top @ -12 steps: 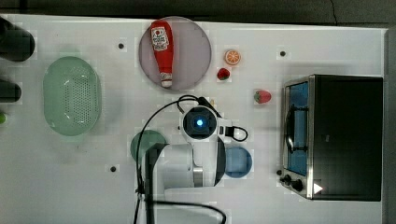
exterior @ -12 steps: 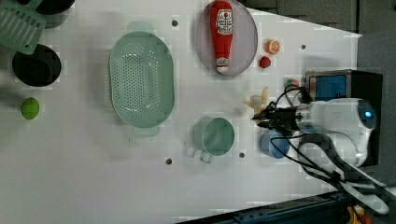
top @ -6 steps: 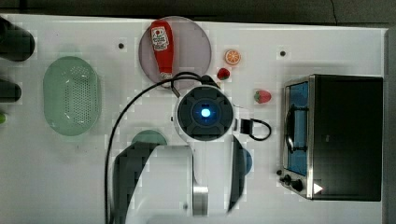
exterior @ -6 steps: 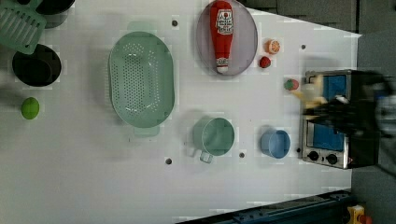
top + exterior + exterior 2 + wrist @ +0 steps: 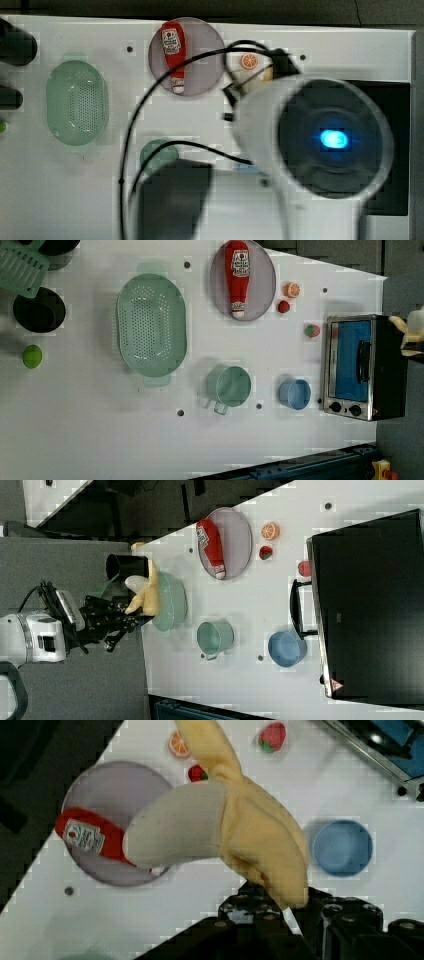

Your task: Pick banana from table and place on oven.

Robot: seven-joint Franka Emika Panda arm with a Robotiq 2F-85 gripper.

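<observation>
The banana, pale yellow with its peel flaps hanging open, is held high above the white table. My gripper is shut on its peel end, black fingers on both sides. In the right view the gripper and banana hang far out at the right view's left. In the left view the banana sits at the right edge, past the black top of the oven. In the top view my arm covers most of the oven, and a bit of banana peeks out beside it.
A ketchup bottle lies on a grey plate. A green colander, a green cup and a blue bowl stand on the table. An orange slice and two strawberries lie near the oven.
The arm has lifted the banana off the table beside the blue bowl and risen toward the top camera, shifting to the top view's right over the oven; in the left view it reached the right edge.
</observation>
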